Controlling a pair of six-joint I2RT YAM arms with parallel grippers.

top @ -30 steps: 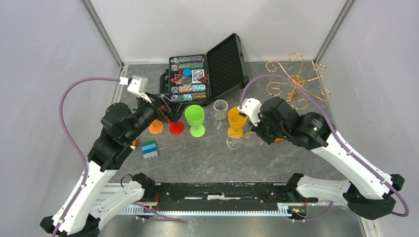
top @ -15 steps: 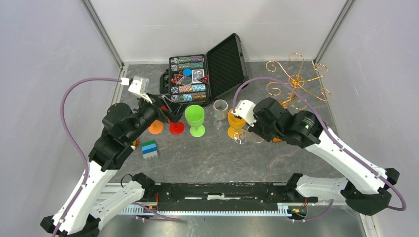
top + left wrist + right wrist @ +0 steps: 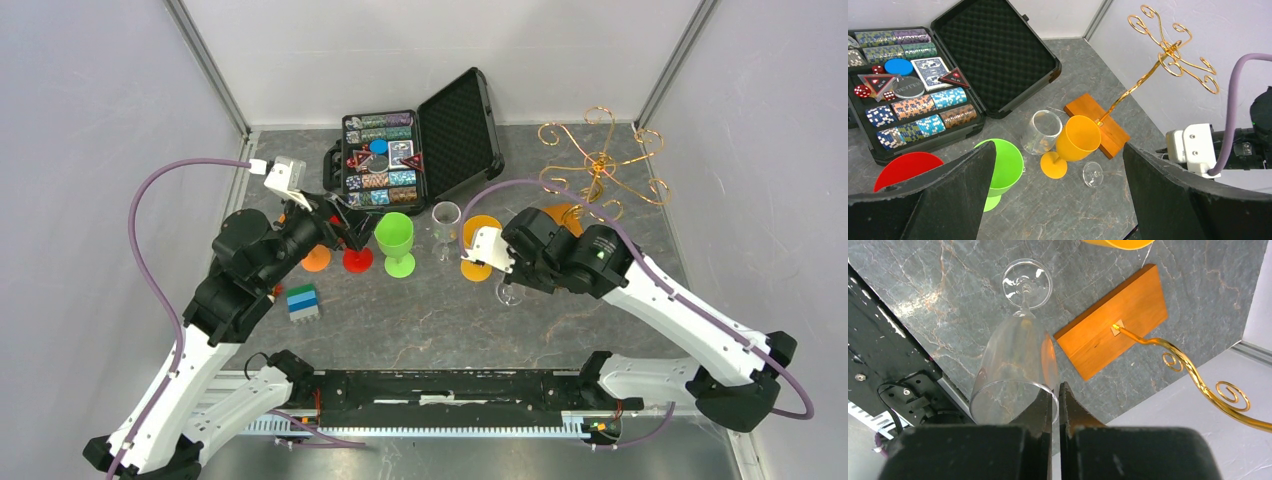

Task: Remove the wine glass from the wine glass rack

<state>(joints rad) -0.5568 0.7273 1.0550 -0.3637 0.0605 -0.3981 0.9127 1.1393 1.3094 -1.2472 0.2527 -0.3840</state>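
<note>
The right gripper (image 3: 1055, 396) is clenched on the rim of the clear wine glass (image 3: 1013, 360), one of its fingers (image 3: 1040, 415) inside the bowl and the other outside. The glass hangs foot-down over the table (image 3: 420, 320). Whether the foot touches the surface cannot be told. The glass is off the wine glass rack (image 3: 600, 165), hooked on none of its scroll arms, and is near and left of the rack's orange-brown base. The rack stands at the far right of the table, close to the corner.

Just left of the held glass are an orange goblet (image 3: 480, 240) and then a clear goblet (image 3: 446, 222). Further left is a green goblet (image 3: 394, 240). The left gripper (image 3: 352, 228) hovers beside the green goblet, its jaws spread wide and grasping nothing. Below it are a red goblet (image 3: 357, 260) and a small orange cup (image 3: 316, 258). A stack of blue and green blocks (image 3: 302, 302) lies nearer, on the left.

At the far middle, an open black case (image 3: 460, 125) holds poker chips, cards and dice.

The table is grey stone-patterned with pale veins. Plain pale walls (image 3: 420, 50) close it in on three sides, with metal posts (image 3: 205, 65) at the far corners.
</note>
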